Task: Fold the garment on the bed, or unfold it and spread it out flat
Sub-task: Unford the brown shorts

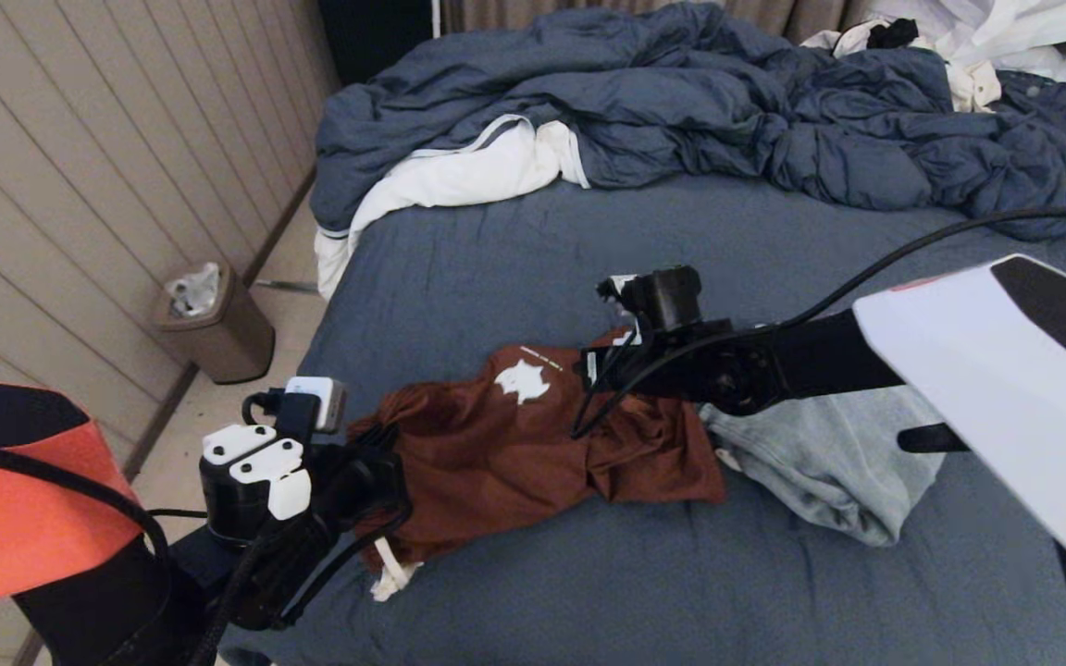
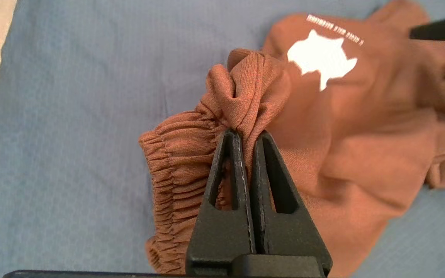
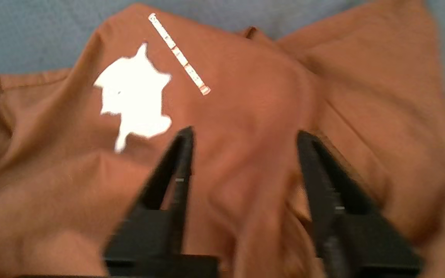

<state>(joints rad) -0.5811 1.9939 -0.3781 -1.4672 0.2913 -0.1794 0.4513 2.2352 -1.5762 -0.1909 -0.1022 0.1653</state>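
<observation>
Rust-brown fabric is taking up most of the action, a soft jersey-looking garment (image 1: pixel 514 444) that's lying bunched and wrinkled on the near half of the bed (image 1: pixel 533 277), with a blobby white print (image 2: pixel 321 58) and a thin line of white lettering on it. Left gripper (image 2: pixel 245 135) is sitting at the garment's near-left end, its black wedge-shaped fingers (image 2: pixel 226 177) pressed together and pinching a ribbed, gathered elastic edge, so the cloth is puckering up into a little knot right above the tips. Right gripper (image 3: pixel 243 135) is hanging over the middle of the garment, just beside the white print, and its fingers (image 3: pixel 176 162) are standing apart with smooth brown cloth showing between them; nothing is being pinched there. The bed's sheet is looking like a flat, finely woven slate blue. A puffy matching duvet (image 1: pixel 727 120) is lying heaped in deep folds across the far side, with its white lining (image 1: pixel 459 176) spilling out at the left edge. A pale grey, softer-looking piece of clothing (image 1: pixel 820 462) is lying crumpled right against the brown one on the right. A brown bin (image 1: pixel 214 324) with a crinkly liner is standing on the floor by the panelled wall.
</observation>
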